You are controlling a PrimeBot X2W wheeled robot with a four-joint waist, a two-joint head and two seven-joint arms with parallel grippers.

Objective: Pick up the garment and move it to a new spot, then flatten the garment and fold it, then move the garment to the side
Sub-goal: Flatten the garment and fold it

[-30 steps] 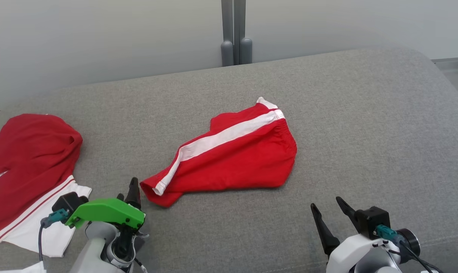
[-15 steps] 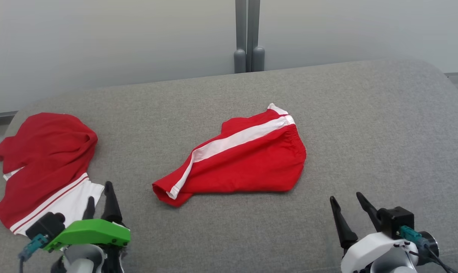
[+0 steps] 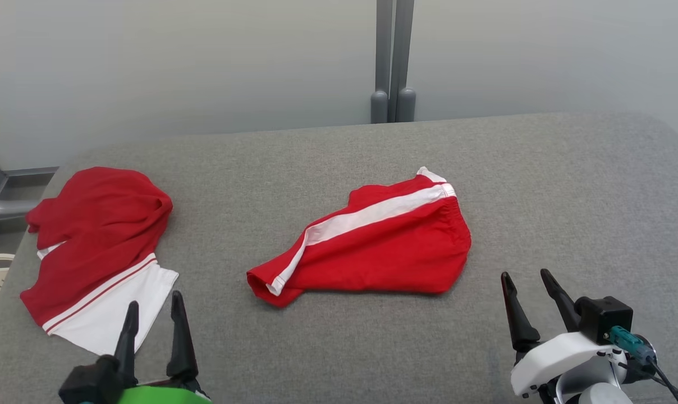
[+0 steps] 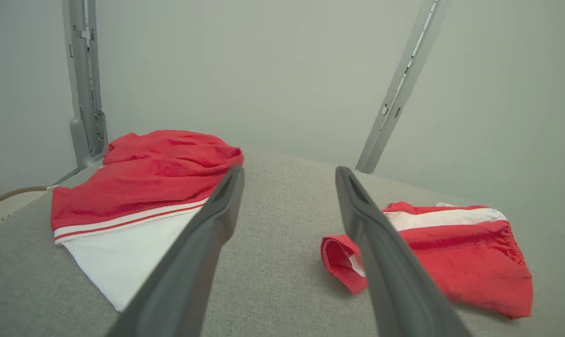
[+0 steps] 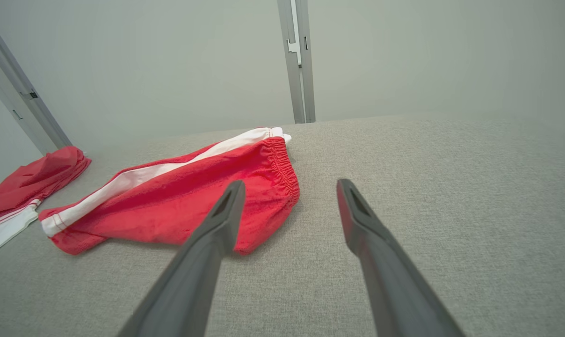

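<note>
At lower left of the head view the left gripper point(image 3: 154, 300) is cut off by the bottom edge, fingers spread, empty; at lower right the right gripper point(image 3: 524, 274) stands parted too, holding nothing; two garments counted on the grey cushion point(image 3: 339, 348): white-striped red shorts point(image 3: 384, 252) mid-frame, and a red-and-white garment point(image 3: 92, 241) at left, crumpled, shape hard to read.
</note>
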